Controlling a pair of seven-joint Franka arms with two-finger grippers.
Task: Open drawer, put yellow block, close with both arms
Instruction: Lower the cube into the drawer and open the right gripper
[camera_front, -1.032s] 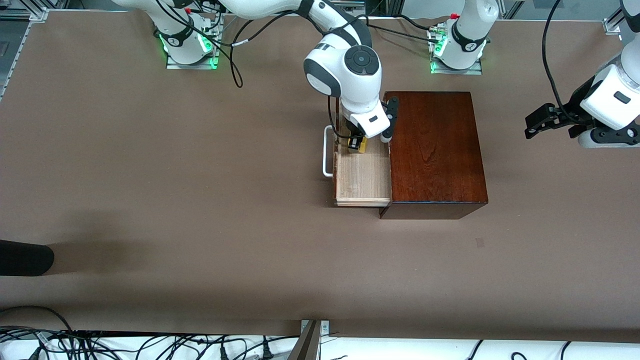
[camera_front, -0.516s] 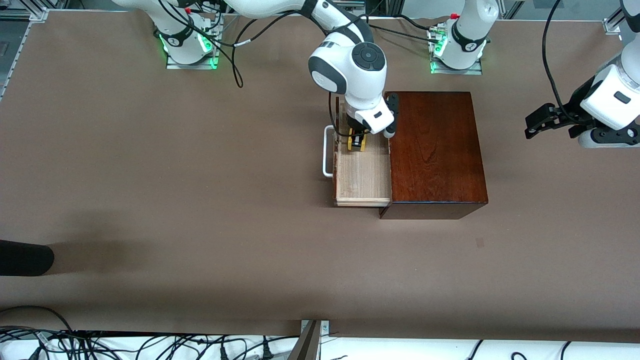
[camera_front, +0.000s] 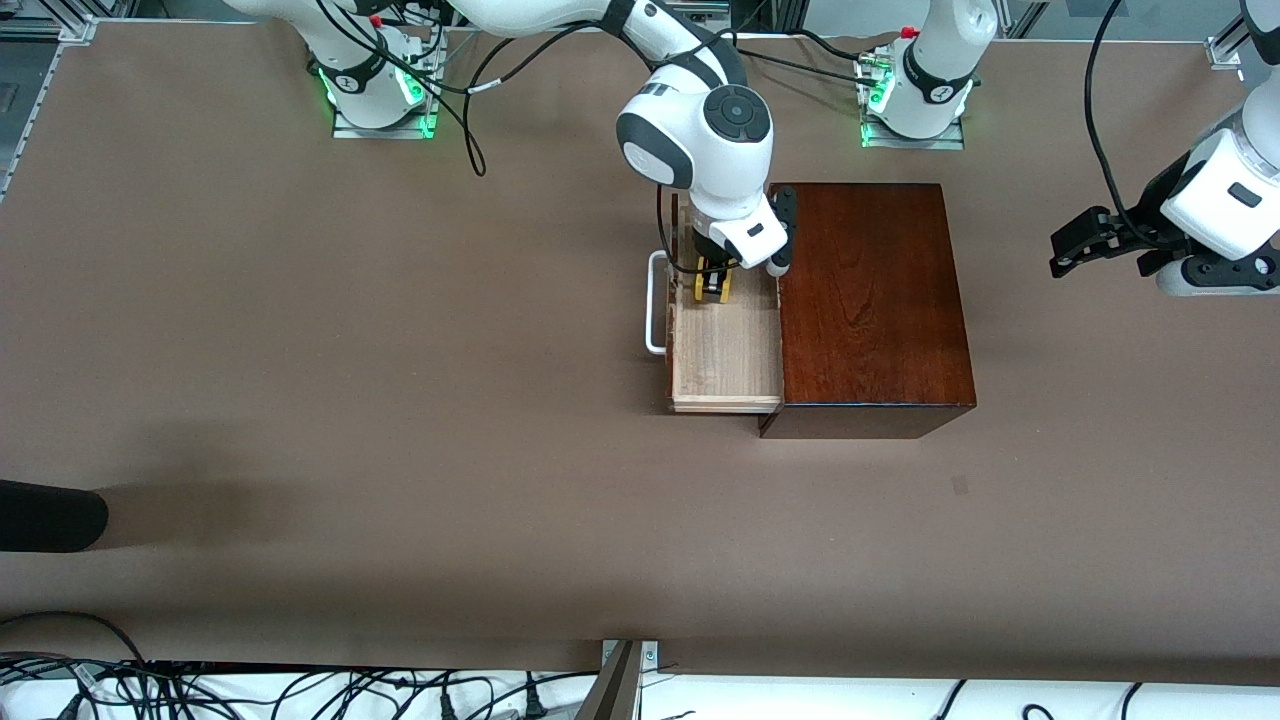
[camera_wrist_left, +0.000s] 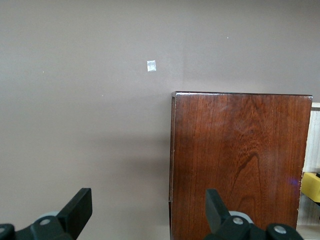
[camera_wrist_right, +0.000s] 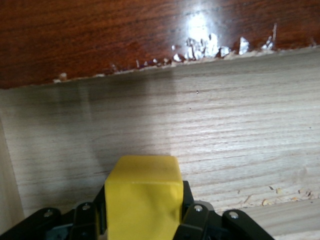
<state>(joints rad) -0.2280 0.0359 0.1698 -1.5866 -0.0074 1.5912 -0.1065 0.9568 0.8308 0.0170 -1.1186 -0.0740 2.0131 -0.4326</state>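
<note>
Right gripper (camera_front: 714, 283) clamps yellow block (camera_wrist_right: 143, 194) inside open drawer (camera_front: 725, 350); left gripper (camera_wrist_left: 145, 212) waits, spread wide.

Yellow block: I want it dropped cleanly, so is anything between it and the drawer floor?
Nothing visible. The right gripper, shut on the yellow block, holds it inside the open drawer over bare pale wood.

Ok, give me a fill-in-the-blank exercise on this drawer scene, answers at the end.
1. The right gripper is shut on the yellow ____.
2. It holds it over the open ____ of the wooden box.
3. The left gripper, waiting over bare table, is ____.

Answers: block; drawer; open
</note>
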